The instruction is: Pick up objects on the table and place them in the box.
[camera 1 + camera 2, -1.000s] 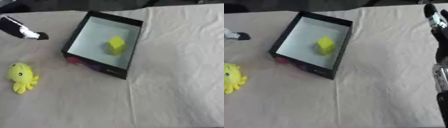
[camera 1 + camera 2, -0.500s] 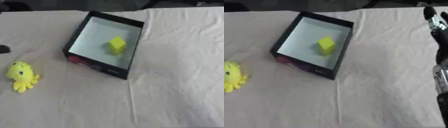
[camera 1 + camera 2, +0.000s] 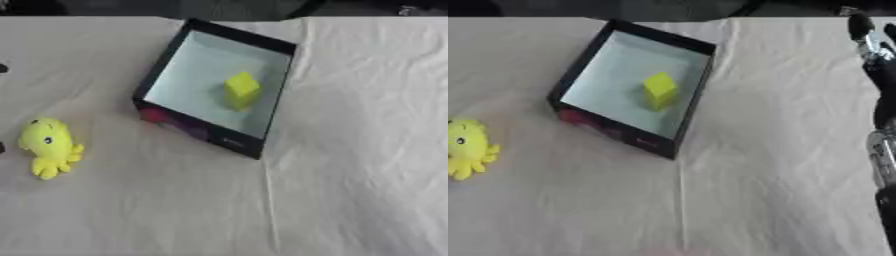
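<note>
A black box (image 3: pixel 267 112) sits on the table (image 3: pixel 350 175) with a yellow block (image 3: pixel 241 90) inside it. A yellow toy octopus (image 3: pixel 48 146) lies on the table to the left of the box, well apart from it. The right hand (image 3: pixel 878 70) is far to the right of the box, and I cannot tell how its fingers are set.

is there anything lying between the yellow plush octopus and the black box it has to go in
Nothing visible does. Only bare white tablecloth lies between the yellow plush octopus and the black box; its near wall must be cleared. A yellow block already sits inside.
</note>
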Robot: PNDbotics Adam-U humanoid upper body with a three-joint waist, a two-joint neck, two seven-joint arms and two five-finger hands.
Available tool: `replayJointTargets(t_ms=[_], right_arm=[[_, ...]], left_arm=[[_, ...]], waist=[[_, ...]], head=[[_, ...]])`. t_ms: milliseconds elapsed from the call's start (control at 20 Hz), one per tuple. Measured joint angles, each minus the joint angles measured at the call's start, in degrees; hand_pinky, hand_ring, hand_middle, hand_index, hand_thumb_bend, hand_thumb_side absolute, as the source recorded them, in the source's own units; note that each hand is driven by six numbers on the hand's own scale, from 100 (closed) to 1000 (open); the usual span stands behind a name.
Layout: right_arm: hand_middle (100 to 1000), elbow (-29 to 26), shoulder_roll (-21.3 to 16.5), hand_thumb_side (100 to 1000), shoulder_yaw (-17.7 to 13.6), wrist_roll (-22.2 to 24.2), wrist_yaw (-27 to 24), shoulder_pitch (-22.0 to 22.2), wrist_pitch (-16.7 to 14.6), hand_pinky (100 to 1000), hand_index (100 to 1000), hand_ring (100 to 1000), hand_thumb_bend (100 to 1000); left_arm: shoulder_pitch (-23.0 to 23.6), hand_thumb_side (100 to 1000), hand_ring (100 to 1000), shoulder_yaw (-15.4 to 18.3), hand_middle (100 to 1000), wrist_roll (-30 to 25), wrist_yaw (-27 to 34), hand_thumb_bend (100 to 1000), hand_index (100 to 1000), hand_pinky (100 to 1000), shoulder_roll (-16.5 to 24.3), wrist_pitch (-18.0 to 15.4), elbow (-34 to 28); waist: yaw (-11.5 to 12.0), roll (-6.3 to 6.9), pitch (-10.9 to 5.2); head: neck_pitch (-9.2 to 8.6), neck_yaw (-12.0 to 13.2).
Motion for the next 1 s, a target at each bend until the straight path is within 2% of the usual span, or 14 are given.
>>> replayJointTargets(t_ms=[200,600,1000], right_arm=[[947,0.0,0.0,283,0.0,0.1,0.0,0.0,0.1,956,854,916,668],[947,0.0,0.2,283,0.0,0.1,0.0,0.3,0.1,957,854,916,667],[948,0.0,0.6,283,0.3,0.3,0.4,0.5,0.3,959,854,917,665]], left_arm=[[0.6,424,750,-0.1,778,-1.6,-2.3,705,879,815,0.0,-0.1,0.4],[3.0,374,755,-0.6,787,-1.9,-8.9,740,901,817,-2.0,0.0,6.2],[0.0,375,750,-1.4,788,1.0,-11.7,766,900,813,-5.2,0.0,12.1]], waist=[[0.1,-0.15,0.12],[0.4,-0.56,0.78],[0.3,-0.65,1.17]], head=[[0.00,1.8],[0.00,2.3],[0.00,2.3]])
